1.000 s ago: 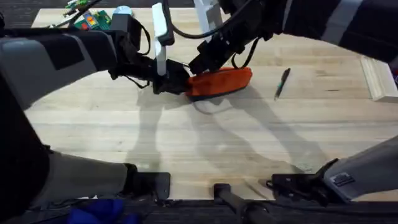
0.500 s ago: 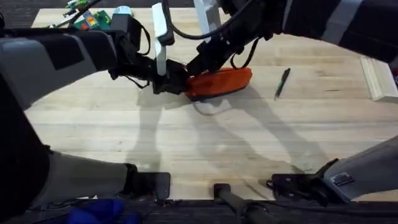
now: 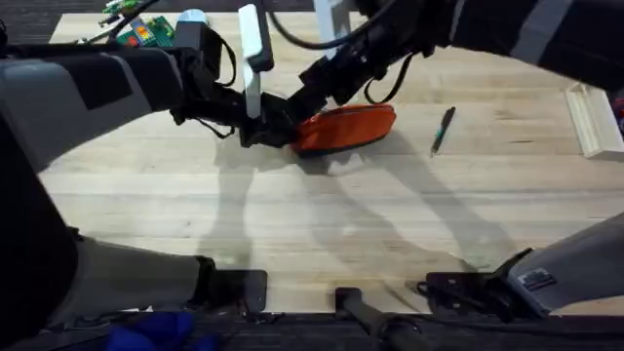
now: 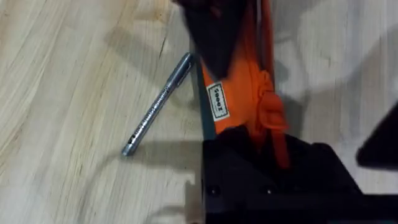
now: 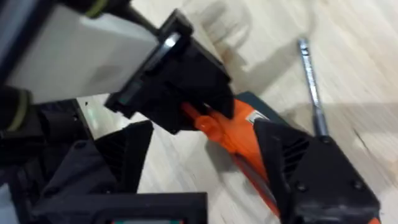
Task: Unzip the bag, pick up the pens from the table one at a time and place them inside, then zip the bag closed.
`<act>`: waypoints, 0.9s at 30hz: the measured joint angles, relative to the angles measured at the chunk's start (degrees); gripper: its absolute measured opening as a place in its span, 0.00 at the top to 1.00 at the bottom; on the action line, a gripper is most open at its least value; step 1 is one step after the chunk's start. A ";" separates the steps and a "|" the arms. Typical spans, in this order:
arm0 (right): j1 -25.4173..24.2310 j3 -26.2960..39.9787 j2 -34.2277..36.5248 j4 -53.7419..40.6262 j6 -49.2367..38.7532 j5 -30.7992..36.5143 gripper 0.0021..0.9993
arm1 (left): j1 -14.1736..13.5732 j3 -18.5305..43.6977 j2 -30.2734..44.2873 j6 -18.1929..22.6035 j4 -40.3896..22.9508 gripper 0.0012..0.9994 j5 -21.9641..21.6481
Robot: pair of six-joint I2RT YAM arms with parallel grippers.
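Plank table (image 3: 322, 224) — bag (image 3: 351, 127), pens (image 3: 444, 129) resting.

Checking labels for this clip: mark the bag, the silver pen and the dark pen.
bag (image 3: 353, 127), overhead view, on its orange side.
silver pen (image 4: 155, 106), left wrist view, mid barrel.
dark pen (image 3: 443, 129), overhead view, mid barrel.

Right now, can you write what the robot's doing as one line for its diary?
step: unzipping | left gripper: clamped on bag end | right gripper: at zipper | silver pen: beside bag | dark pen: on table
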 joint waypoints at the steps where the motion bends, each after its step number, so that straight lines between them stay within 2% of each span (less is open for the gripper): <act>1: -0.60 0.02 0.00 0.01 0.21 -0.05 0.02 | 0.00 0.00 0.00 0.00 0.00 0.96 0.00; 12: -7.85 0.09 0.00 -0.03 2.07 -0.23 0.00 | 0.00 0.00 0.00 0.00 -0.02 0.96 0.00; 18: -9.27 0.09 0.00 -0.40 2.29 -0.21 0.00 | 0.00 0.00 0.00 0.02 -0.13 0.95 0.00; 20: -9.27 0.09 0.00 -0.44 2.30 -0.17 0.00 | 0.00 0.00 0.00 0.06 -0.31 0.88 0.02; 22: -9.27 0.12 0.00 -0.80 2.44 0.33 0.00 | 0.00 0.00 0.00 0.09 -0.68 0.77 0.06; 24: -9.27 0.20 0.00 -1.45 2.44 1.36 0.00 | 0.00 0.00 -0.02 0.15 -1.00 0.72 0.04; 25: -9.27 0.22 0.00 -1.70 2.44 1.82 0.00 | 0.00 0.00 -0.05 0.43 -1.08 0.62 0.04; 27: -9.27 0.24 0.00 -2.04 2.44 2.76 0.00 | 0.00 0.00 -0.31 0.41 -1.47 0.32 -0.02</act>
